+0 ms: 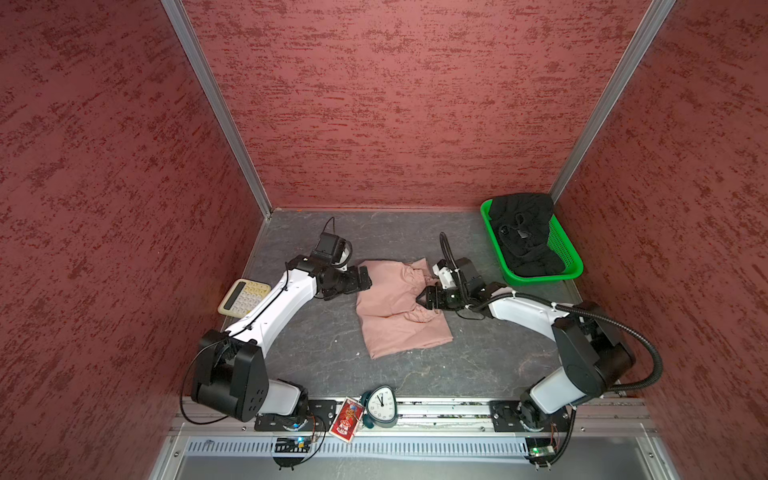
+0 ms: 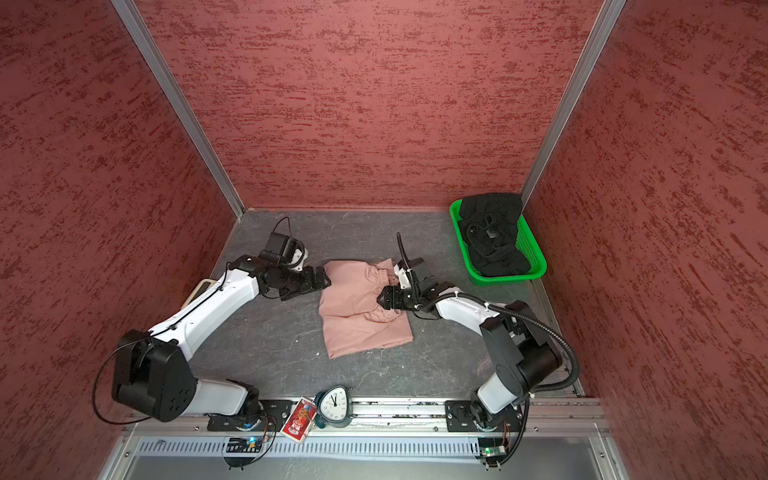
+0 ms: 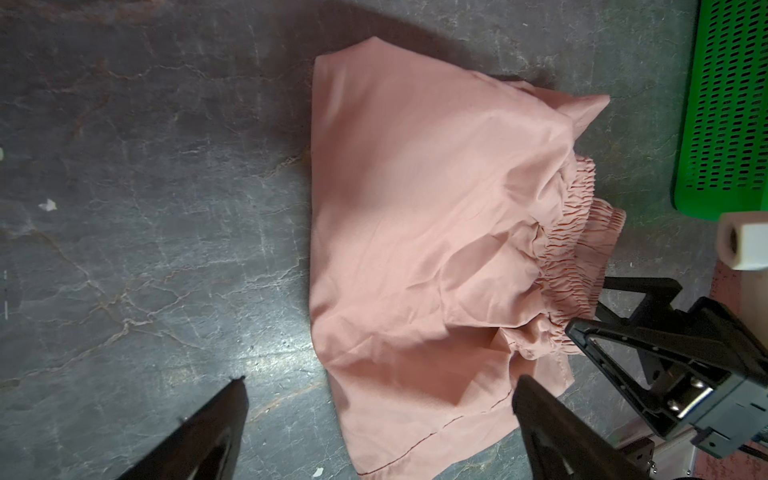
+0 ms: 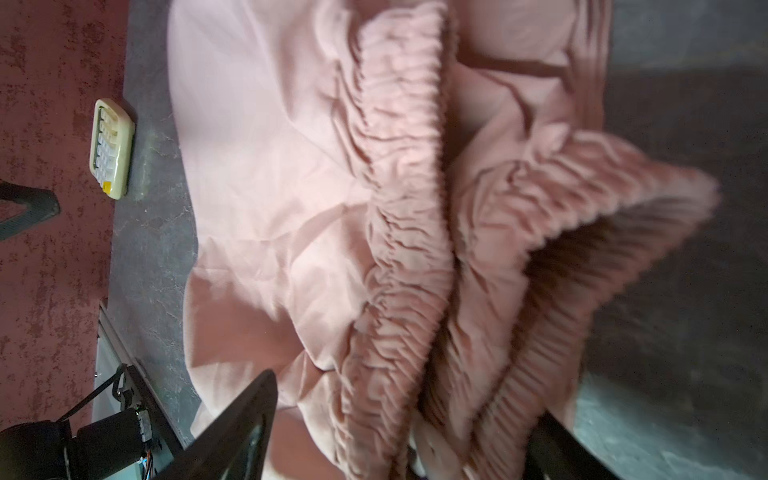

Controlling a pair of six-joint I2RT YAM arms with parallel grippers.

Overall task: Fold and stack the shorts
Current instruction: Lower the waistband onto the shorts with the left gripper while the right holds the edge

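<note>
The dusty pink shorts [image 1: 395, 309] lie roughly folded in the middle of the grey table, also in the other top view [image 2: 357, 311]. Their gathered waistband [image 4: 407, 199] faces my right arm. My right gripper [image 1: 422, 299] [image 4: 401, 432] stands open over that waistband, and bunched elastic sits between its wide-apart fingers. My left gripper [image 1: 366, 279] [image 3: 380, 390] is open at the opposite edge, with nothing between its fingers. The black shorts [image 1: 523, 232] [image 2: 492, 232] lie crumpled in the green basket.
The green perforated basket [image 1: 540, 277] [image 3: 727, 104] stands at the back right corner. A cream calculator [image 1: 244, 297] [image 4: 112, 147] lies at the table's left edge under my left arm. A small clock [image 1: 380, 407] and a red card pack [image 1: 347, 419] sit at the front rail.
</note>
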